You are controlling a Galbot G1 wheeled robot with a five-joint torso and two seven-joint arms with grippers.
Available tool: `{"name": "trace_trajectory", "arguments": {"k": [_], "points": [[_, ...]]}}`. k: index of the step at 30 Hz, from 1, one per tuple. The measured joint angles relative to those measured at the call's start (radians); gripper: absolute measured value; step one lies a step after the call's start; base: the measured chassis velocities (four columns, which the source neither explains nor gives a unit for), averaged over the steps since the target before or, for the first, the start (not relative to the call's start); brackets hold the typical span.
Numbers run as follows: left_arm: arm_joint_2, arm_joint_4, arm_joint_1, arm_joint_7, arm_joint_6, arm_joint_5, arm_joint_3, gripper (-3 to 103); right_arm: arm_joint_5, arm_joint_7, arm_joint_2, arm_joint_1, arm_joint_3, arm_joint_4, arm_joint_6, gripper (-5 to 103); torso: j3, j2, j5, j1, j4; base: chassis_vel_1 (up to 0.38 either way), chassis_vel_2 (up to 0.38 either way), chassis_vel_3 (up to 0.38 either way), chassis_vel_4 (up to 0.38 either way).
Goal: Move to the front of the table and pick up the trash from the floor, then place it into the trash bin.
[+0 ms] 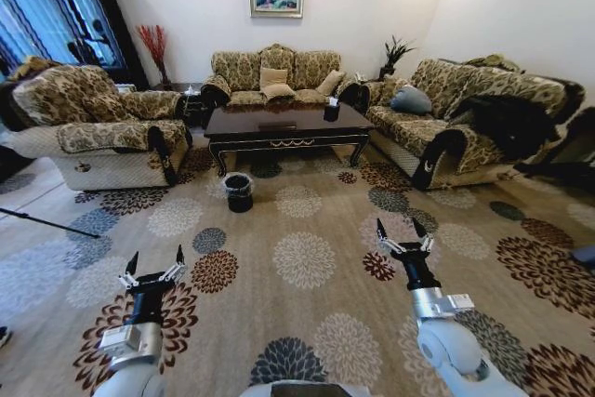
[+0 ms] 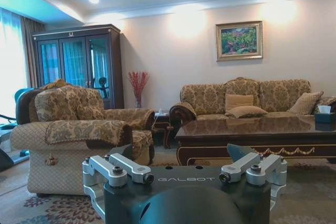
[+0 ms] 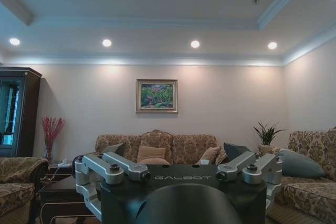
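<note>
The dark brown table (image 1: pixel 288 127) stands ahead across the flowered carpet floor (image 1: pixel 307 262), between the sofas. The black trash bin (image 1: pixel 238 191) with its clear liner sits on the carpet just before the table's left front leg. I cannot make out the trash on the floor. My left gripper (image 1: pixel 154 262) hovers open over the carpet at lower left, and my right gripper (image 1: pixel 403 231) hovers open at lower right; both are empty and far from the bin. In the left wrist view, the open left gripper (image 2: pixel 184 163) faces the table (image 2: pixel 252 129). In the right wrist view, the right gripper (image 3: pixel 181 157) points at the back wall.
An armchair (image 1: pixel 102 132) stands left of the table, a sofa (image 1: pixel 274 76) behind it and a long sofa (image 1: pixel 456 123) on the right. A black box (image 1: pixel 332 111) sits on the table. A thin dark pole (image 1: pixel 46 222) lies at the left. Wide open carpet stretches between me and the table.
</note>
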Motion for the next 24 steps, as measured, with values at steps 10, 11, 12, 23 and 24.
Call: {"name": "trace_trajectory", "arguments": {"k": [10,11,12,23,24], "points": [[0.0,0.0,0.0,0.0,0.0,0.0,0.0,100,0.0,0.0,0.0,0.0,0.0,0.0,0.0,100,0.025,0.046,0.0,0.021,0.0,0.0,0.0,0.0,0.0],[0.0,0.0,0.0,0.0,0.0,0.0,0.0,100,0.0,0.0,0.0,0.0,0.0,0.0,0.0,100,0.025,0.046,0.0,0.021,0.0,0.0,0.0,0.0,0.0],[0.0,0.0,0.0,0.0,0.0,0.0,0.0,100,0.0,0.0,0.0,0.0,0.0,0.0,0.0,100,0.03,0.054,0.0,0.024,0.0,0.0,0.0,0.0,0.0],[0.0,0.0,0.0,0.0,0.0,0.0,0.0,100,0.0,0.0,0.0,0.0,0.0,0.0,0.0,100,0.061,0.109,0.0,0.048,0.0,0.0,0.0,0.0,0.0],[0.0,0.0,0.0,0.0,0.0,0.0,0.0,100,0.0,0.0,0.0,0.0,0.0,0.0,0.0,100,0.064,0.115,0.0,0.051,0.0,0.0,0.0,0.0,0.0]]}}
